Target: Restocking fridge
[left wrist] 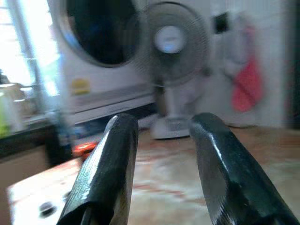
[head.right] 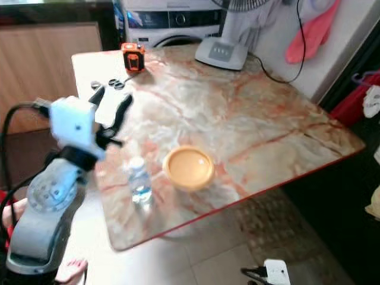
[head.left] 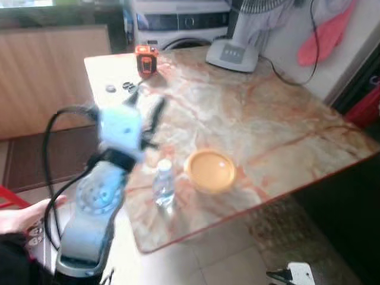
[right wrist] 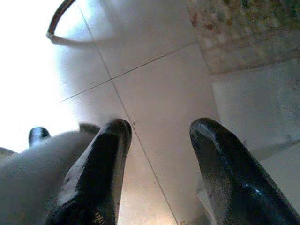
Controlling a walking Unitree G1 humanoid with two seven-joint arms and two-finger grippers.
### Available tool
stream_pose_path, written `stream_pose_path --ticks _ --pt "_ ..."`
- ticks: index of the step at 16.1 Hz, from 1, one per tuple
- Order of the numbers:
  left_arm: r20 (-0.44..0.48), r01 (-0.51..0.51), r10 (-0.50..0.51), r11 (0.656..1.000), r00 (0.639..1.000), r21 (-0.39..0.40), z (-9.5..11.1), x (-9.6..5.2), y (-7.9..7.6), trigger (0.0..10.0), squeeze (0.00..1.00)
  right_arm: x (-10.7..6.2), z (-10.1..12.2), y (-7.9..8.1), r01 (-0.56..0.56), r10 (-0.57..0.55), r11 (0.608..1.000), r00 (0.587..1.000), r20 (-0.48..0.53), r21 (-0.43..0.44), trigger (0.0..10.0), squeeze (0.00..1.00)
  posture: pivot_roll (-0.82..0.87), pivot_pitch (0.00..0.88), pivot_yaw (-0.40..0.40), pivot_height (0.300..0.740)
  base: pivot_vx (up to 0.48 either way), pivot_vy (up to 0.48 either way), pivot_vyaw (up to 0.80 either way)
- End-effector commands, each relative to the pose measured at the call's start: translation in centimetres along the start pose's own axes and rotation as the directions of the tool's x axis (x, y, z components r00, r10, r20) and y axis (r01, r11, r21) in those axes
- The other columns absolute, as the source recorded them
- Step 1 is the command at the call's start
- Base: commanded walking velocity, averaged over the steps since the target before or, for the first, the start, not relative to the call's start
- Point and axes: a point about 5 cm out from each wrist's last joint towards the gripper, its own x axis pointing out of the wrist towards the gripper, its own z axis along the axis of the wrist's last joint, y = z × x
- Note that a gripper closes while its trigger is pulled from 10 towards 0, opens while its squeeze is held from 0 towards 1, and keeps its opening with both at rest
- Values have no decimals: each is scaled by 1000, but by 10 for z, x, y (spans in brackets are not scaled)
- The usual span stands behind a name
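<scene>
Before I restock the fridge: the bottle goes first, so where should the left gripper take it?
Grip the bottle around its body, below the cap, coming level from the robot's side. It stands upright near the table edge, bowl close beside it. The left gripper hovers open above.

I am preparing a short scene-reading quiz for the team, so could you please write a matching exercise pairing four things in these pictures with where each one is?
Things:
1. water bottle
2. yellow bowl
3. orange tape measure
4. fan

Places:
A. far end of the table, near the washing machine
B. near edge of the table, just on the bowl's left
C. far corner of the table, by the wall, its base on the tabletop
D. near edge of the table, just on the bottle's right

Pairs: 1-B, 2-D, 3-A, 4-C
</scene>
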Motion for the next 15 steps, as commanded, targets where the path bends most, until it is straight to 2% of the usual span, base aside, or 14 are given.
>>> stream_pose_path --ticks 1,2,5,6,7,8,9,10,11,12,13,14,15 --pt "-43 60 -61 998 997 -22 -4 -3 -12 10000 0 -5 -8 -9 24 -24 1000 999 -26 -5 10000 0 82 78 -120 740 0 0 0" --pt "-70 80 -83 996 994 -43 -6 -4 -15 10000 0 -4 -8 -9 24 -24 1000 999 -31 -11 10000 0 80 78 -120 740 0 0 0" --pt "-179 176 -213 964 961 -201 10 2 -30 10000 0 -4 -8 -9 32 -32 999 999 -35 -13 10000 0 128 85 -118 740 0 0 0" --pt "-196 172 -220 957 956 -234 12 7 -30 10000 0 -4 -8 -9 34 -34 999 999 -38 -14 10000 0 143 83 -113 740 0 0 0" --pt "-243 73 -168 931 955 -358 12 19 -28 10000 0 -4 -8 -8 34 -35 999 999 -41 -12 10000 0 172 73 -113 740 0 0 0" --pt "-288 41 -132 952 948 -303 9 25 -25 10000 0 -4 -8 -8 36 -37 999 998 -44 -15 10000 0 172 70 -117 740 0 0 0" --pt "-384 -28 -101 948 918 -316 2 27 -22 10000 0 -3 -8 -6 37 -38 999 998 -43 -19 10000 0 163 60 -109 740 0 0 0" --pt "-442 -56 -87 952 893 -301 -3 24 -20 10000 0 -3 -8 -6 42 -42 999 998 -41 -9 10000 0 164 57 -107 740 0 0 0" --pt "-563 -85 -81 961 822 -263 -15 16 -15 10000 0 -3 -8 -6 47 -47 999 998 -39 -2 10000 0 171 55 -101 740 0 0 0" --pt "-667 -184 -23 954 744 -238 -25 8 -5 10000 0 -2 -9 -5 53 -53 999 998 -42 2 10000 0 183 48 -86 740 0 0 0" --pt "-706 -229 11 950 708 -214 -26 8 4 10000 0 -2 -9 -4 56 -55 998 998 -43 6 10000 0 188 40 -79 740 0 0 0" --pt "-708 -226 11 951 706 -210 -22 11 8 10000 0 -2 -10 -3 55 -54 998 998 -44 6 10000 0 192 37 -75 740 0 0 0" --pt "-695 -204 -29 946 719 -250 -16 16 10 10000 0 -1 -10 -2 54 -53 999 998 -45 7 10000 0 199 34 -71 740 0 0 0"
